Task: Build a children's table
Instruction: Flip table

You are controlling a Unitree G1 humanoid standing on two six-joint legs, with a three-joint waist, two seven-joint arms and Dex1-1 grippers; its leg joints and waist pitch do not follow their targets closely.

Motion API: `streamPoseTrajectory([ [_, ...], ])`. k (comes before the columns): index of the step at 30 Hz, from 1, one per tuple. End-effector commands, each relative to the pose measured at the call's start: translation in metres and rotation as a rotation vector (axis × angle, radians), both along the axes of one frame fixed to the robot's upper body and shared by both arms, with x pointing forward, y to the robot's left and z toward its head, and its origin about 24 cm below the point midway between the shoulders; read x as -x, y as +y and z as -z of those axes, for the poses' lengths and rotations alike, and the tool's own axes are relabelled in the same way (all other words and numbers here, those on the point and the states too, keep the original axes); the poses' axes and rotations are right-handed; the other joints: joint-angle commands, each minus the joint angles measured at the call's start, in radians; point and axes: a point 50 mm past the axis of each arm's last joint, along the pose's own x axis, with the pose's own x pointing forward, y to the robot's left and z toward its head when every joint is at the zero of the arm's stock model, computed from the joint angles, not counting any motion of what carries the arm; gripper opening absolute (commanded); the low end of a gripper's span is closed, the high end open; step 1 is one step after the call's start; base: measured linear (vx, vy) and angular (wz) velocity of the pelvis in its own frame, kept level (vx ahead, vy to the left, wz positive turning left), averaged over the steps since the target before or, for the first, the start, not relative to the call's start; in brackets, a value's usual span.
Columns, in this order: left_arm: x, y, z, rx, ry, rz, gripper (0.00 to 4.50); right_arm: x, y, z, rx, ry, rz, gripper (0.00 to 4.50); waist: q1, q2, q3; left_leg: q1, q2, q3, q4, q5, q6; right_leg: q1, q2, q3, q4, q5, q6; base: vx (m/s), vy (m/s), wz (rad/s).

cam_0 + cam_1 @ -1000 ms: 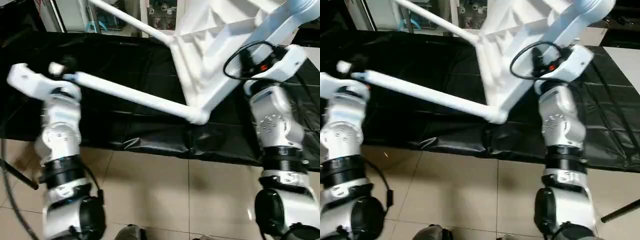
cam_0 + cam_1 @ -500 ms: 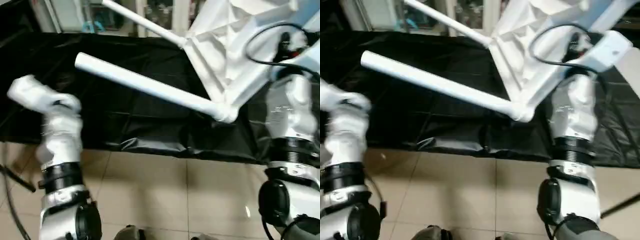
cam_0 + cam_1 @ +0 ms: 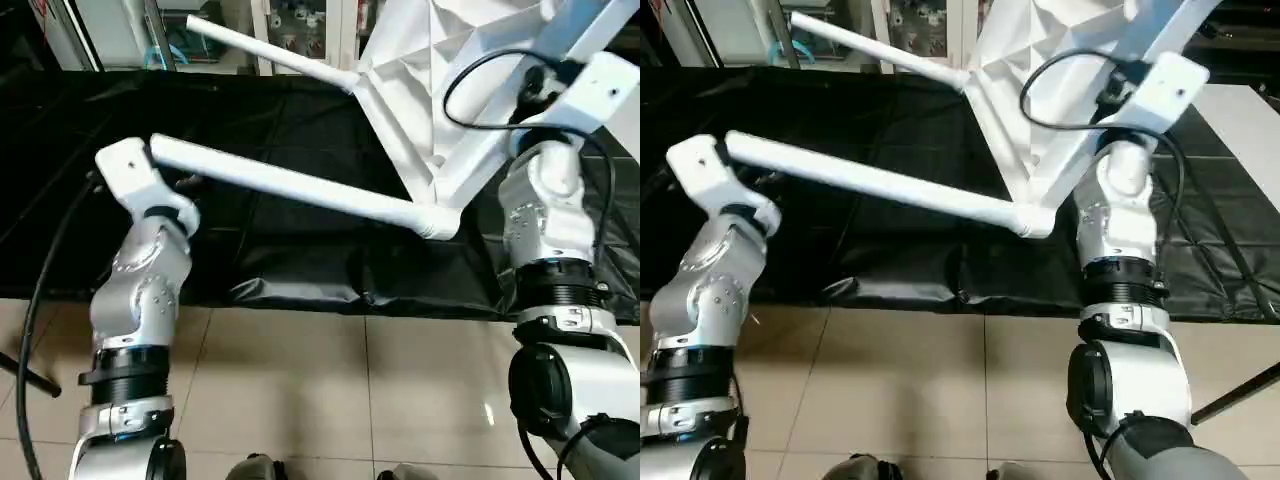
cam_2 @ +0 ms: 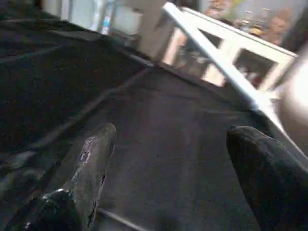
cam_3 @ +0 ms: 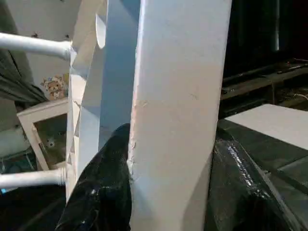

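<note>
The black quilted cloth-covered worktop (image 3: 300, 250) lies under everything, with tan floor tiles (image 3: 300, 380) before it and a pale shelf unit (image 4: 231, 53) behind. The white plastic rectangular tabletop (image 3: 440, 90) stands tilted on edge above the cloth, its ribbed underside facing the robot's left. The right hand (image 5: 168, 192) grips its smooth rim between glossy black fingers (image 5: 103, 192). Two long tapered white tube legs (image 3: 290, 185) run leftward from corner sockets. The left hand (image 4: 168, 173) stands wide, holding nothing, near the closer leg's free end.
</note>
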Motion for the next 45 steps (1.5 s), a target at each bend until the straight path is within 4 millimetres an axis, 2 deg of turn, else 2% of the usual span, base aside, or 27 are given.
streamPoseTrajectory([
  [1,0.001,0.016,-0.012,0.069,-0.064,-0.098,4.15,-0.002,0.011,-0.025,0.065,-0.088,-0.016,1.67,-0.001,-0.014,-0.09,0.048,0.059,-0.033,-0.076,-0.107,0.039,0.054,-0.049,0.038,-0.066,-0.066,-0.201,0.0,0.0,0.0],
  [3,0.002,0.023,-0.014,0.141,-0.099,-0.139,4.15,-0.002,0.009,-0.024,0.046,-0.086,-0.006,1.66,-0.002,-0.015,-0.09,0.048,0.058,-0.033,-0.076,-0.111,0.034,0.054,-0.048,0.037,-0.067,-0.066,-0.202,0.0,0.0,0.0],
  [6,0.008,0.049,-0.018,0.26,-0.179,-0.283,4.15,-0.004,0.001,-0.024,0.045,-0.077,0.046,1.64,-0.002,-0.015,-0.091,0.047,0.055,-0.032,-0.074,-0.117,0.032,0.054,-0.048,0.037,-0.066,-0.058,-0.201,0.0,0.0,0.0],
  [7,0.008,0.049,-0.018,0.26,-0.179,-0.283,4.15,-0.004,0.001,-0.024,0.045,-0.077,0.046,1.63,-0.002,-0.016,-0.091,0.047,0.055,-0.033,-0.074,-0.117,0.032,0.055,-0.049,0.037,-0.066,-0.058,-0.199,0.0,0.0,0.0],
  [8,0.013,0.063,-0.019,0.284,-0.192,-0.367,4.15,-0.004,0.001,-0.024,0.054,-0.076,0.06,1.61,-0.002,-0.013,-0.091,0.048,0.055,-0.033,-0.073,-0.111,0.035,0.053,-0.047,0.037,-0.064,-0.052,-0.196,0.0,0.0,0.0],
  [13,0.016,0.073,-0.023,0.236,-0.196,-0.396,4.15,-0.006,0.004,-0.025,0.079,-0.077,0.068,1.5,-0.002,-0.015,-0.091,0.05,0.056,-0.032,-0.073,-0.106,0.039,0.051,-0.047,0.037,-0.064,-0.057,-0.192,0.0,0.0,0.0],
  [15,0.012,0.061,-0.031,0.161,-0.22,-0.262,4.15,-0.007,0.006,-0.026,0.098,-0.078,0.066,1.48,0.0,-0.013,-0.091,0.05,0.057,-0.032,-0.074,-0.11,0.034,0.049,-0.048,0.037,-0.064,-0.076,-0.189,0.0,0.0,0.0],
  [16,0.008,0.041,-0.04,0.093,-0.246,-0.087,4.15,-0.008,0.007,-0.025,0.098,-0.075,0.066,1.46,0.004,-0.015,-0.091,0.052,0.061,-0.034,-0.076,-0.11,0.03,0.048,-0.053,0.037,-0.061,-0.085,-0.189,0.0,0.0,0.0],
  [17,0.009,0.006,-0.05,-0.002,-0.277,0.198,4.15,-0.009,0.008,-0.025,0.096,-0.069,0.066,1.45,0.004,-0.017,-0.09,0.058,0.062,-0.031,-0.077,-0.118,0.02,0.042,-0.05,0.036,-0.062,-0.09,-0.193,0.0,0.0,0.0],
  [18,0.011,-0.007,-0.052,-0.031,-0.285,0.302,4.15,-0.009,0.008,-0.024,0.096,-0.065,0.066,1.45,0.006,-0.014,-0.088,0.055,0.063,-0.033,-0.078,-0.123,0.018,0.044,-0.051,0.037,-0.059,-0.095,-0.196,0.0,0.0,0.0],
  [19,0.019,-0.029,-0.051,-0.078,-0.279,0.471,4.15,-0.01,0.009,-0.024,0.098,-0.056,0.067,1.45,0.005,-0.013,-0.087,0.056,0.064,-0.031,-0.08,-0.129,0.013,0.042,-0.051,0.037,-0.061,-0.098,-0.198,0.0,0.0,0.0],
  [20,0.028,-0.048,-0.047,-0.138,-0.255,0.619,4.15,-0.011,0.01,-0.023,0.097,-0.051,0.065,1.45,0.004,-0.02,-0.085,0.053,0.064,-0.03,-0.082,-0.144,0.003,0.045,-0.051,0.038,-0.058,-0.097,-0.201,0.0,0.0,0.0],
  [21,0.031,-0.054,-0.043,-0.164,-0.239,0.669,4.15,-0.011,0.011,-0.023,0.096,-0.048,0.062,1.45,0.004,-0.018,-0.086,0.052,0.063,-0.03,-0.081,-0.145,0.001,0.046,-0.053,0.038,-0.055,-0.094,-0.202,0.0,0.0,0.0],
  [22,0.042,-0.073,-0.027,-0.273,-0.171,0.821,4.15,-0.012,0.014,-0.021,0.094,-0.038,0.044,1.45,0.003,-0.021,-0.084,0.05,0.062,-0.03,-0.081,-0.148,0.005,0.047,-0.054,0.04,-0.058,-0.104,-0.197,0.0,0.0,0.0],
  [23,0.044,-0.076,-0.022,-0.305,-0.153,0.846,4.15,-0.013,0.015,-0.021,0.094,-0.035,0.038,1.45,0.0,-0.022,-0.082,0.046,0.061,-0.03,-0.083,-0.147,0.006,0.05,-0.053,0.041,-0.058,-0.106,-0.192,0.0,0.0,0.0],
  [24,0.045,-0.078,-0.019,-0.322,-0.143,0.86,4.15,-0.013,0.016,-0.021,0.094,-0.034,0.035,1.45,-0.005,-0.023,-0.082,0.047,0.057,-0.027,-0.081,-0.138,0.009,0.049,-0.051,0.044,-0.061,-0.096,-0.188,0.0,0.0,0.0],
  [25,0.045,-0.084,-0.004,-0.368,-0.084,0.877,4.15,-0.014,0.019,-0.019,0.1,-0.025,0.017,1.45,-0.008,-0.028,-0.084,0.046,0.057,-0.026,-0.08,-0.129,0.011,0.053,-0.051,0.045,-0.06,-0.088,-0.187,0.0,0.0,0.0],
  [27,0.045,-0.088,0.009,-0.403,-0.034,0.888,4.15,-0.014,0.022,-0.017,0.108,-0.013,0.001,1.45,-0.013,-0.026,-0.082,0.044,0.056,-0.026,-0.079,-0.131,0.013,0.055,-0.05,0.047,-0.066,-0.11,-0.176,0.0,0.0,0.0],
  [28,0.045,-0.09,0.018,-0.416,0.0,0.905,4.15,-0.015,0.024,-0.015,0.109,-0.004,-0.012,1.91,-0.016,-0.029,-0.082,0.045,0.057,-0.028,-0.081,-0.136,0.006,0.057,-0.05,0.047,-0.066,-0.122,-0.174,0.0,0.0,0.0],
  [31,0.042,-0.086,0.043,-0.538,0.113,0.896,4.15,-0.016,0.028,-0.01,0.119,0.024,-0.044,2.02,-0.022,-0.027,-0.081,0.047,0.058,-0.029,-0.083,-0.144,0.002,0.055,-0.046,0.046,-0.068,-0.123,-0.173,0.0,0.0,0.0],
  [33,0.039,-0.082,0.05,-0.58,0.154,0.864,4.15,-0.016,0.028,-0.008,0.121,0.032,-0.052,2.22,-0.026,-0.026,-0.082,0.051,0.059,-0.03,-0.084,-0.163,-0.005,0.054,-0.049,0.047,-0.069,-0.138,-0.177,0.0,0.0,0.0],
  [34,0.039,-0.08,0.052,-0.603,0.164,0.86,4.15,-0.016,0.029,-0.007,0.121,0.038,-0.053,2.45,-0.026,-0.024,-0.081,0.053,0.059,-0.03,-0.085,-0.174,-0.011,0.052,-0.048,0.047,-0.069,-0.138,-0.182,0.0,0.0,0.0],
  [36,0.038,-0.078,0.056,-0.629,0.173,0.853,4.15,-0.016,0.028,-0.006,0.121,0.043,-0.054,2.49,-0.026,-0.023,-0.081,0.056,0.061,-0.03,-0.088,-0.189,-0.02,0.051,-0.047,0.047,-0.069,-0.14,-0.185,0.0,0.0,0.0],
  [37,0.037,-0.077,0.057,-0.64,0.176,0.846,4.15,-0.016,0.028,-0.006,0.122,0.044,-0.056,2.66,-0.026,-0.022,-0.082,0.057,0.06,-0.03,-0.087,-0.191,-0.022,0.05,-0.047,0.047,-0.069,-0.138,-0.185,0.0,0.0,0.0],
  [38,0.035,-0.076,0.059,-0.658,0.171,0.836,4.15,-0.016,0.028,-0.005,0.124,0.046,-0.058,2.78,-0.028,-0.025,-0.081,0.056,0.06,-0.03,-0.088,-0.2,-0.025,0.05,-0.045,0.047,-0.07,-0.14,-0.185,0.0,0.0,0.0],
  [39,0.034,-0.074,0.062,-0.68,0.178,0.823,4.15,-0.016,0.028,-0.005,0.125,0.046,-0.059,2.78,-0.025,-0.023,-0.081,0.06,0.06,-0.03,-0.088,-0.209,-0.027,0.048,-0.047,0.048,-0.073,-0.15,-0.184,0.0,0.0,0.0],
  [45,0.026,-0.07,0.068,-0.771,0.171,0.777,4.15,-0.014,0.03,-0.005,0.131,0.053,-0.091,3.3,-0.026,-0.028,-0.083,0.058,0.062,-0.032,-0.091,-0.216,-0.039,0.05,-0.051,0.049,-0.073,-0.159,-0.174,0.0,0.0,0.0],
])
